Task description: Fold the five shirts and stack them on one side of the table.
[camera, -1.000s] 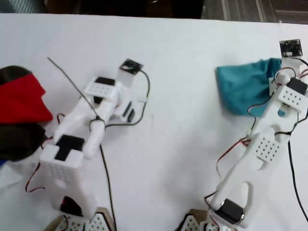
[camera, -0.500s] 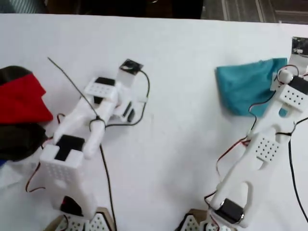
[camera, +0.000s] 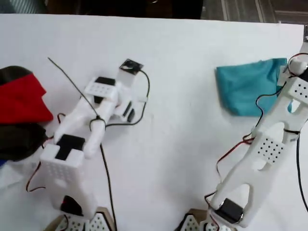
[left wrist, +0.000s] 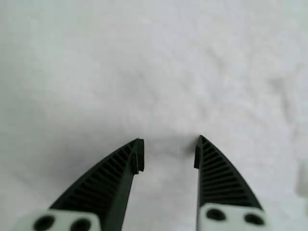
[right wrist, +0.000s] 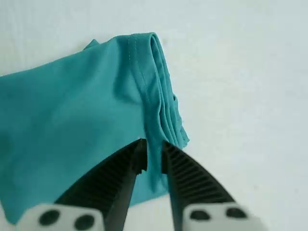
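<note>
Directly below end effector (right wrist: 154, 156) (teal shirt (right wrist: 72, 110))

Plain teal shirt (camera: 245, 86) on a white table (camera: 183, 57), red shirt (camera: 21, 98), dark shirt (camera: 17, 139). Left arm (camera: 77, 130) and right arm (camera: 264, 149) white, left gripper (left wrist: 168, 154) fingers (left wrist: 108, 180) ribbed black.

Robotics lab setup: two wired, printed arms (camera: 82, 130) at a white table (camera: 183, 144)

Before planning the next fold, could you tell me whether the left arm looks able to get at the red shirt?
Probably yes: the left gripper hangs open over the bare table, and only a thin wire lies between it and the red shirt.
</note>
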You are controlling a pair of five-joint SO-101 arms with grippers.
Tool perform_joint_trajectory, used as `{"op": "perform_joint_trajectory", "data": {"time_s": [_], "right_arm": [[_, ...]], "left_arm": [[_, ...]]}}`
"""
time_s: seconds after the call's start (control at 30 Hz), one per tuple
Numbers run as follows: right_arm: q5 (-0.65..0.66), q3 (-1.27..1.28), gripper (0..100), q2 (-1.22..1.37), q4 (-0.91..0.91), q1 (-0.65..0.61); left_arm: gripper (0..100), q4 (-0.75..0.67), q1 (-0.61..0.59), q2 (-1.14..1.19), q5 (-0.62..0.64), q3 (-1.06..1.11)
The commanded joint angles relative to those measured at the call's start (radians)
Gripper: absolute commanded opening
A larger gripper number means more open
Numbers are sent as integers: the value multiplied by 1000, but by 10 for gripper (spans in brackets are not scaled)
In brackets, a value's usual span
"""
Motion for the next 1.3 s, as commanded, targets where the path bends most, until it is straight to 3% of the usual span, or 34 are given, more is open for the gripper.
{"op": "perform_joint_trajectory", "data": {"time_s": [0.0,0.13,0.33,0.5,0.73,0.93,1.1,1.27], "right_arm": [[-8,-38,200,-150,102,-13],[-8,-29,259,-229,130,-19],[-6,0,259,-358,133,-15],[-6,275,259,-590,133,-18],[14,959,259,-1095,130,-67],[146,1511,259,-1480,128,-211],[166,1815,259,-1676,58,-275],[170,1966,259,-1779,2,-271]], "left_arm": [[173,135,-64,-46,-11,-101],[173,285,-126,-77,-20,-259],[173,512,-319,-103,-80,-501],[177,621,-542,-114,-81,-714],[218,617,-821,-114,-242,-786],[221,499,-999,-112,-278,-780],[221,428,-1033,-110,-278,-777],[221,371,-1028,-43,-278,-782]]}}
